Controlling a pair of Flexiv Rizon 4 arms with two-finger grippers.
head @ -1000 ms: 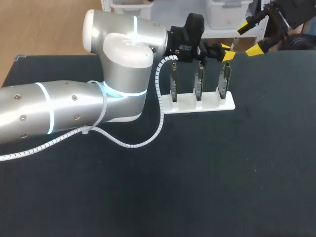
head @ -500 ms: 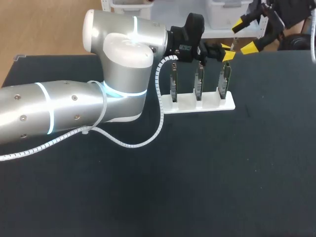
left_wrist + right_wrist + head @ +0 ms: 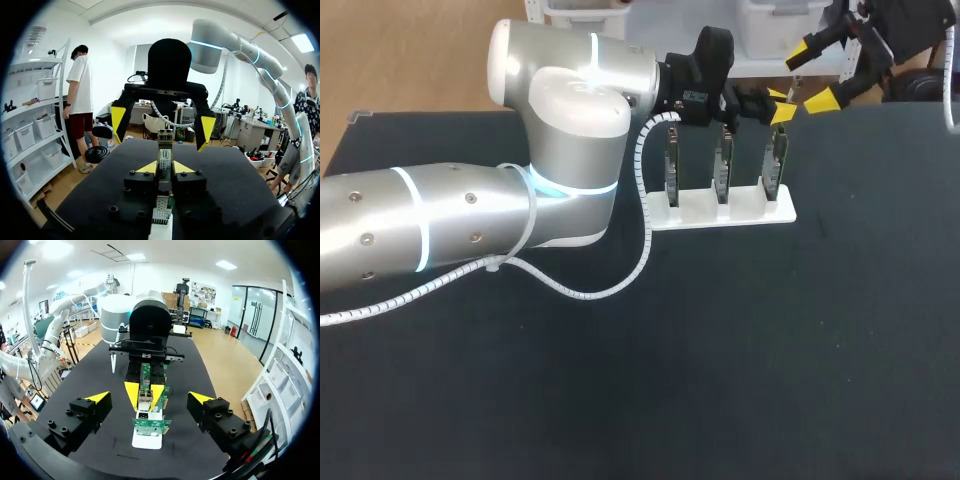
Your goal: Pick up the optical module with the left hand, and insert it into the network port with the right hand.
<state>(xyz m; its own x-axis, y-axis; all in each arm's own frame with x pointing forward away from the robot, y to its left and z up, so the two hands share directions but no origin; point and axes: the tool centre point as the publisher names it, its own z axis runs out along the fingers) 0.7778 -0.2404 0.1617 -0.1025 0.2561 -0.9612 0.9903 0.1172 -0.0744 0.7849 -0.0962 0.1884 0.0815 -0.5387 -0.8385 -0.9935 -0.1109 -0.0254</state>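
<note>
L gripper point(image 3: 780, 105) is clamped on the module point(image 3: 164, 157), which is held upright above the right-end slot of the white rack point(image 3: 720, 213) in head view. R gripper point(image 3: 812, 78) hangs just beyond it, fingers wide apart.

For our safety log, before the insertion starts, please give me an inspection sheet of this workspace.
Surface: black table, a few thin dark marks near the rack.
Job's things: white rack holds three upright cards; the module is held in the air above the end card nearest the right arm.
Clutter: nothing seen.
End effectors: left end effector shut on the module; right end effector open, facing it over the table's far edge, touching nothing.
Cables: white spiral cable runs along the left arm and loops beside the rack.
Surroundings: nobody reaches over the table.
</note>
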